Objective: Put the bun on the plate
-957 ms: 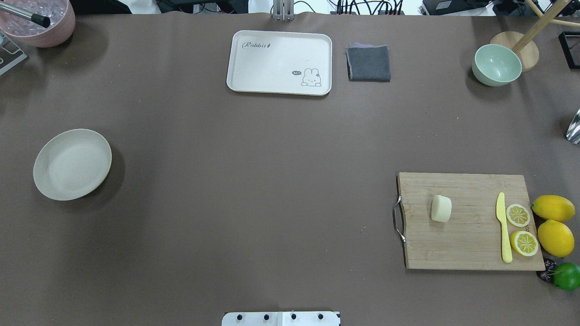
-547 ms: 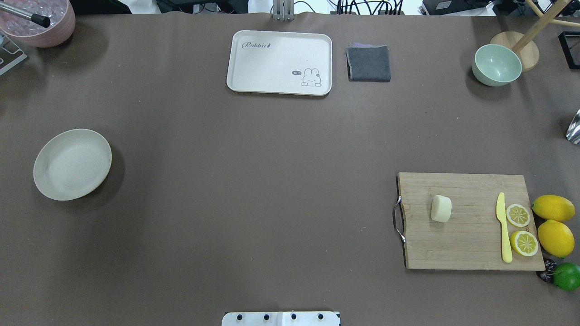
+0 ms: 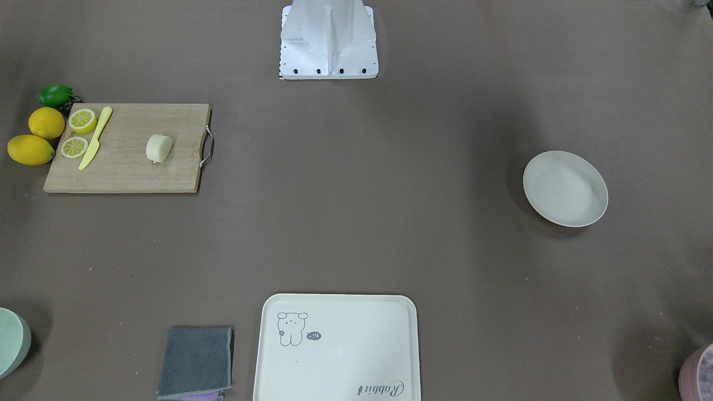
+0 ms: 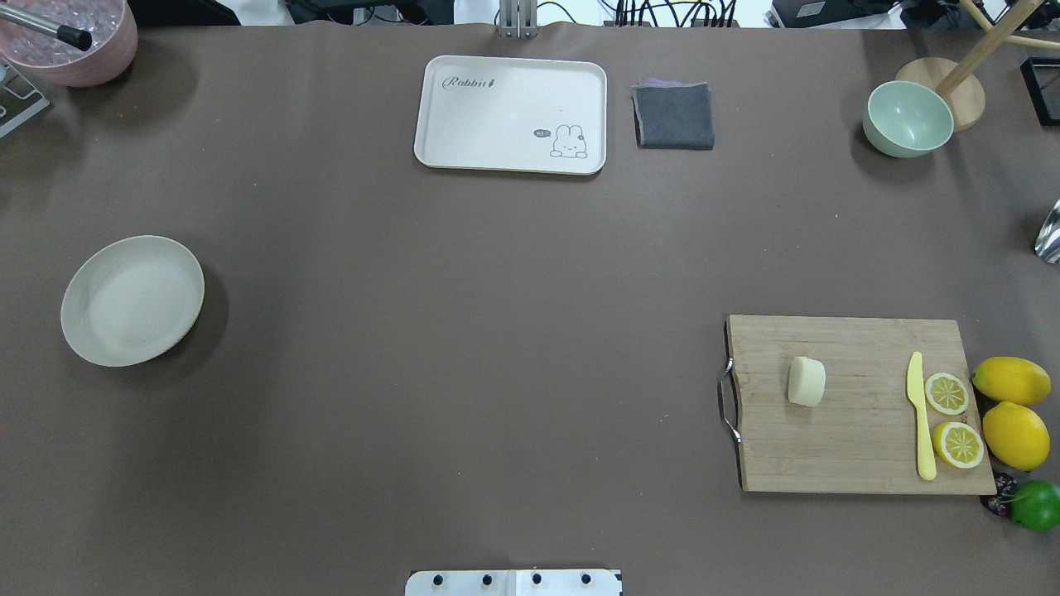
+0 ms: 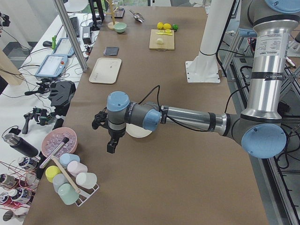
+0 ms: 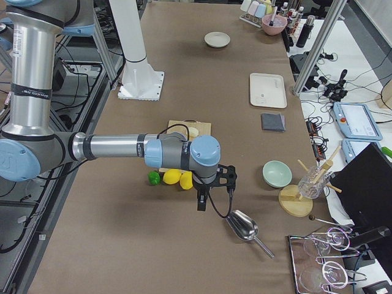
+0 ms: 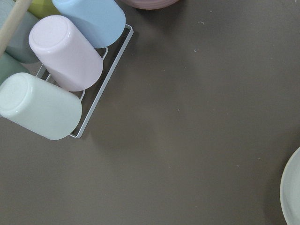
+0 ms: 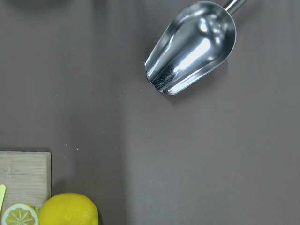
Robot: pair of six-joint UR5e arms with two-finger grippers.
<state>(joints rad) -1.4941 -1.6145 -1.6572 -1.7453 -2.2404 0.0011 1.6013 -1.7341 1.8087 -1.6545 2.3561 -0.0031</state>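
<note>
Moved: nothing on the table since a second ago — bun (image 4: pixel 806 382) and plate (image 4: pixel 132 300) lie as before.
Bun: on the cutting board (image 4: pixel 861 447), robot's right side.
Plate: well apart from it, robot's left side.
Left gripper (image 5: pixel 111 146): above the table near the plate — fully open.
Right gripper (image 6: pixel 201 202): near the lemons (image 6: pixel 171 177) and scoop (image 6: pixel 243 225); likewise fully open.

Smooth matt bun (image 4: pixel 806 382), wooden board (image 4: pixel 857 447), glossy metal scoop (image 8: pixel 192 44).
</note>
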